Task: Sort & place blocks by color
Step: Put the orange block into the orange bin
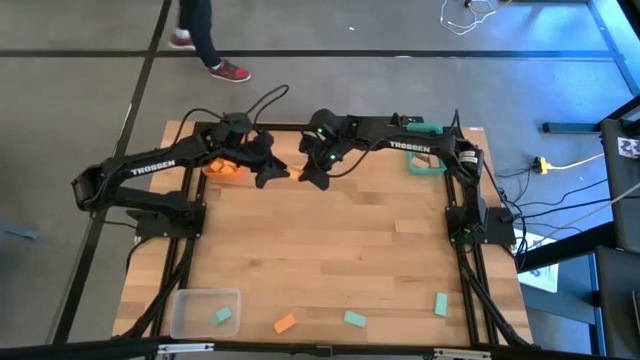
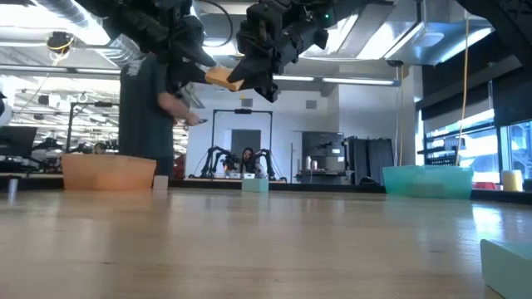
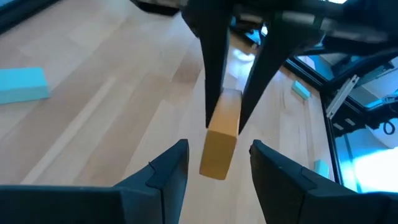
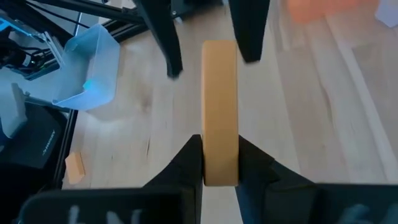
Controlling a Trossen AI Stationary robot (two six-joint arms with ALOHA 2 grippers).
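An orange block (image 1: 297, 174) is held high above the table's far middle, between my two grippers. My right gripper (image 1: 310, 176) is shut on it, as the right wrist view shows (image 4: 219, 140). My left gripper (image 1: 277, 171) faces it from the table's left. It is open, and its fingers (image 3: 177, 163) stand on either side of the block's free end (image 3: 217, 155) without touching it. In the low view the block (image 2: 220, 77) hangs between both grippers. More blocks lie near the front edge: an orange one (image 1: 285, 323) and two teal ones (image 1: 355, 319) (image 1: 440, 304). My right gripper pinches the orange block's two broad faces (image 4: 219, 163) between its two fingers, at the end nearest its wrist. The fingers come slanting down from the table's right and lie along the block. The block sticks out past the fingertips toward my left gripper, lifted clear of the table.
An orange bin (image 1: 222, 166) stands at the far left under my left arm, and a teal bin (image 1: 425, 160) at the far right. A clear bin (image 1: 195, 305) at the front left holds a teal block (image 1: 222, 315). A person (image 2: 150, 100) stands beyond the far edge.
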